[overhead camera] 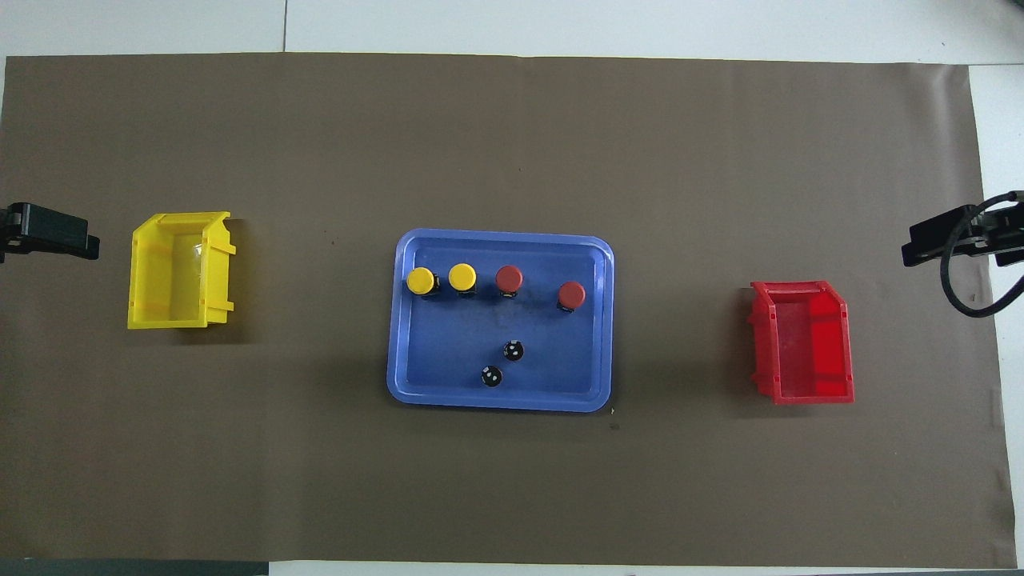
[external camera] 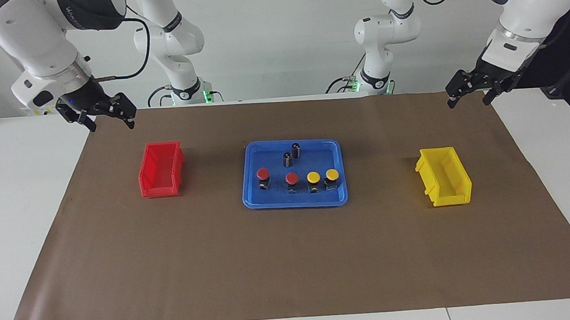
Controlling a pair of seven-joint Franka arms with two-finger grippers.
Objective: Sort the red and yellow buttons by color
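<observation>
Both arms wait raised at the table's back corners. In the facing view the right gripper (external camera: 107, 118) hangs at the upper left of the frame, over the brown paper's corner, fingers spread and holding nothing. The left gripper (external camera: 469, 95) hangs at the upper right, fingers likewise spread and empty. Lettering runs along the right arm's dark band at the top left, too small to read.

The four buttons stand in a row in the blue tray (external camera: 251, 182) at frame centre, well apart from both grippers: two red buttons (external camera: 263, 174) (external camera: 292, 178), then two yellow buttons (external camera: 314, 177) (external camera: 332, 174). Two dark cylinders (external camera: 296, 150) stand higher in the tray. A red bin (external camera: 161, 170) sits at centre left below the right gripper, a yellow bin (external camera: 444, 176) at centre right.
</observation>
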